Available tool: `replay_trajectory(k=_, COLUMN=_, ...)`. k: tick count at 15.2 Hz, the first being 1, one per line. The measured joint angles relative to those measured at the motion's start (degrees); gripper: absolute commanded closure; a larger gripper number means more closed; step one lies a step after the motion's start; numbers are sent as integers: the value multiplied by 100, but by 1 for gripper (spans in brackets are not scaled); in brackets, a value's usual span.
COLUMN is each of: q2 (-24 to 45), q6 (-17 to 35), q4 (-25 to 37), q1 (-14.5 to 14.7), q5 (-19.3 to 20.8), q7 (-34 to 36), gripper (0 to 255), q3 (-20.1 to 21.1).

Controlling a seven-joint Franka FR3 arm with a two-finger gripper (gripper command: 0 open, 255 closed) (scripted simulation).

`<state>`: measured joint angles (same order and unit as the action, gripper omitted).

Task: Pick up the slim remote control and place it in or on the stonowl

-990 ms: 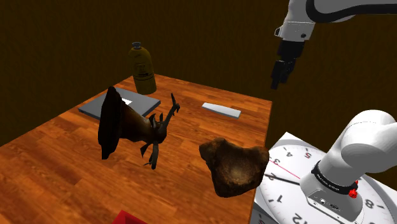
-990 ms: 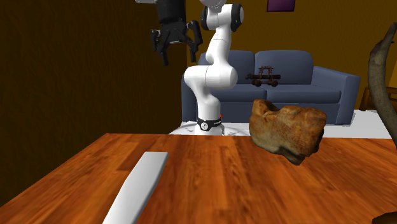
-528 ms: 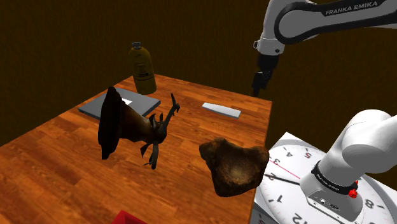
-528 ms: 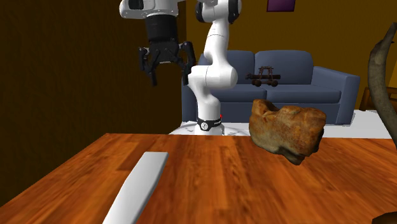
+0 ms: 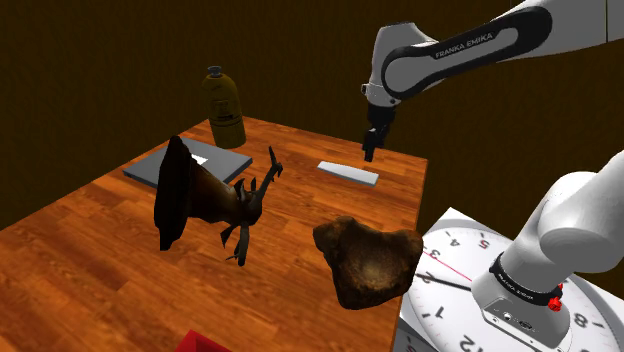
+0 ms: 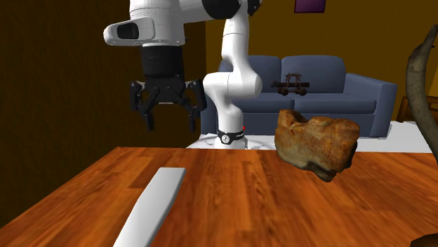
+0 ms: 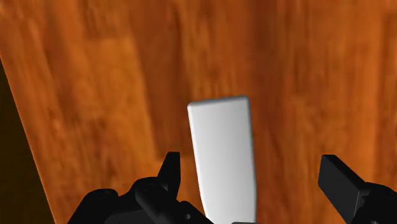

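The slim remote (image 5: 348,172) is a flat pale grey bar lying on the wooden table (image 5: 100,250) near its far edge. My black gripper (image 5: 369,152) hangs open just above the remote's end nearest the arm. In the second exterior view the gripper (image 6: 172,125) hovers well over the table behind the remote (image 6: 154,203). The wrist view has the remote (image 7: 222,156) below and between the spread fingers (image 7: 168,168), which do not touch it. The stonowl, a brown stone-like lump (image 5: 368,262), rests at the table's edge nearest the stand, also in the second exterior view (image 6: 316,144).
A dark horned figure (image 5: 205,200) stands mid-table, with a grey flat slab (image 5: 187,166) and an olive bottle (image 5: 224,108) behind it. A red object (image 5: 205,343) pokes in at the bottom edge. The clock-faced stand (image 5: 450,300) adjoins the table. A blue sofa (image 6: 309,91) stands beyond.
The arm has swung down and toward the shoulder view's left, bringing the gripper from high beside the table to just over the remote. The fingers stayed open.
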<state>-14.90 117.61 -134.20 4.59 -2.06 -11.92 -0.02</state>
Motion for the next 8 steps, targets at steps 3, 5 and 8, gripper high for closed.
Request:
replay_trajectory(k=3, q2=618, q6=403, q4=263, q1=45, q5=86, q7=-126, gripper=0, q3=44)
replay_trajectory(k=5, q2=1039, q6=632, q4=489, q1=75, q5=152, q7=-194, gripper=0, q3=78)
replay_trajectory(k=8, q2=1645, q6=923, q4=845, q1=104, q5=255, q7=-299, gripper=0, q3=107)
